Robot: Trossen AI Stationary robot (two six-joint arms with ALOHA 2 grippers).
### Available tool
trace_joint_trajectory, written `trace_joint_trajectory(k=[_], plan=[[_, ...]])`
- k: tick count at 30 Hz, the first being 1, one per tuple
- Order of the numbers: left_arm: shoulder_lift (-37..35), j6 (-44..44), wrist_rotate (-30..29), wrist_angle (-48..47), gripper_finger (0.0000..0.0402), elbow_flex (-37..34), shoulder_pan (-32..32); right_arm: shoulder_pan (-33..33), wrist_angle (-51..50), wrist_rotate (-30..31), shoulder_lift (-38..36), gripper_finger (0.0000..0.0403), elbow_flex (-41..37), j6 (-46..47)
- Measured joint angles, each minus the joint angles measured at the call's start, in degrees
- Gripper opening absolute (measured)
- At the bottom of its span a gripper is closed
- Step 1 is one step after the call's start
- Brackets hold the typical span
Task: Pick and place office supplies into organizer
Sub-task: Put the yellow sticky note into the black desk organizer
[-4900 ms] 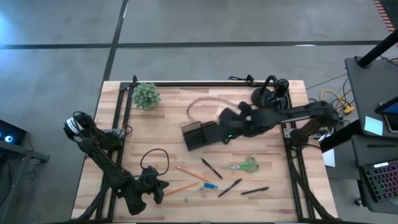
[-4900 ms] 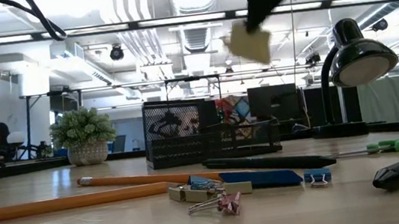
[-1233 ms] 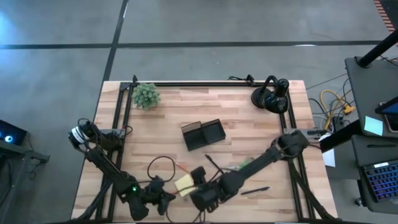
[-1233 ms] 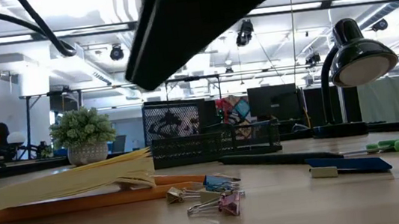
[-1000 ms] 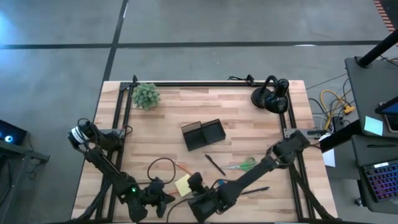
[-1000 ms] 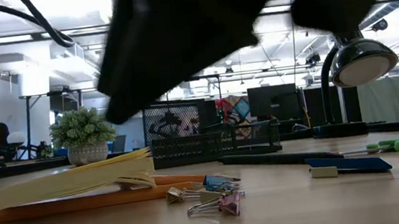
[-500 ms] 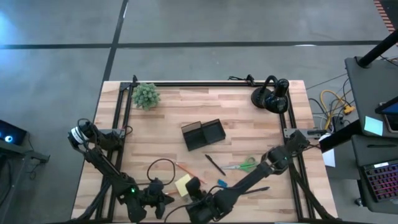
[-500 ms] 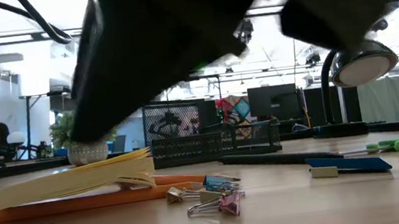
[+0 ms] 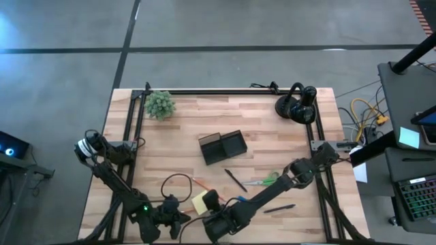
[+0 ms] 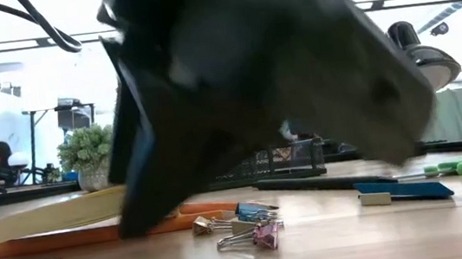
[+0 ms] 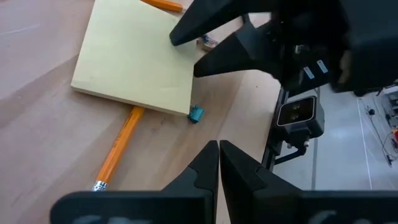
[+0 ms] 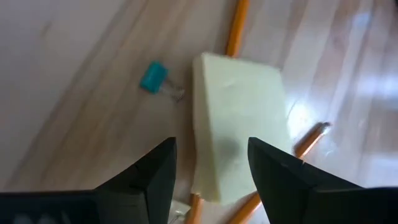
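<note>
The yellow sticky-note pad [image 9: 200,202] lies flat near the table's front edge, across an orange pencil [image 11: 118,149]. A teal clip [image 12: 154,78] lies beside it. My right gripper [image 9: 210,207] is open just over the pad [image 12: 242,140], its fingers [image 12: 273,165] spread narrower than the pad, and I see no touch. My left gripper [image 9: 178,216] waits shut to the pad's left. The black organizer [image 9: 223,147] stands at mid-table. Pens [image 9: 235,180], green-handled scissors [image 9: 266,180], metal clips [image 10: 251,232] and a blue piece [image 10: 404,190] lie on the wood.
A small potted plant [image 9: 160,104] stands at the far left and a round black lamp-like object [image 9: 296,105] at the far right. A second pen [image 9: 279,208] lies near the front right. A black cable [image 9: 174,180] loops beside my left arm.
My right gripper has moved toward the table's near edge and come down beside the sticky-note pad, now part open. The pad, which it held up before, now lies on the pencil.
</note>
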Motion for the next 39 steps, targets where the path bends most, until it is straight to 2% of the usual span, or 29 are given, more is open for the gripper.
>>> trace_joint_trajectory(k=[12,27,31,39], plan=[[0.0,-0.07,0.01,0.02,0.0,-0.3,0.0,-0.78,4.76,1.22,0.0,0.019,-1.57,-5.86],[0.0,-0.11,0.03,0.52,0.0,-0.19,-0.02,-3.63,5.7,1.06,-0.03,0.0185,-2.68,-6.21],[0.0,-0.11,0.03,1.22,0.0,-0.17,-0.02,-3.91,5.91,0.85,-0.13,0.0161,-3.29,-6.36],[0.0,-0.15,0.05,2.51,0.0,-0.3,-0.02,-4.77,5.48,1.23,-0.13,0.0086,-3.57,-7.85]])
